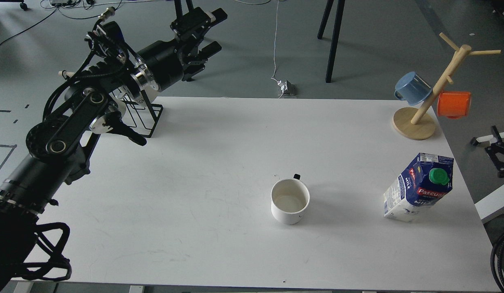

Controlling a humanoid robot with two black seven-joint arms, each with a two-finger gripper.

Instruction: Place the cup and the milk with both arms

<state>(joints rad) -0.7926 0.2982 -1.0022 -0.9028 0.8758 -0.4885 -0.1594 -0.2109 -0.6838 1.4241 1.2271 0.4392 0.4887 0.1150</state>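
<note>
A white cup (290,200) stands upright and empty on the white table (219,162), right of centre, with a small dark handle on its far side. A blue and white milk carton (419,187) with a green cap stands near the table's right edge. My left gripper (213,32) is open and empty, raised high beyond the table's far left edge, far from the cup. My right gripper (497,156) is a small dark shape past the table's right edge, right of the carton; its fingers cannot be told apart.
A black wire rack (132,116) with white mugs stands at the back left, partly behind my left arm. A wooden mug tree (433,91) with a blue mug (413,87) and an orange mug (453,104) stands at the back right.
</note>
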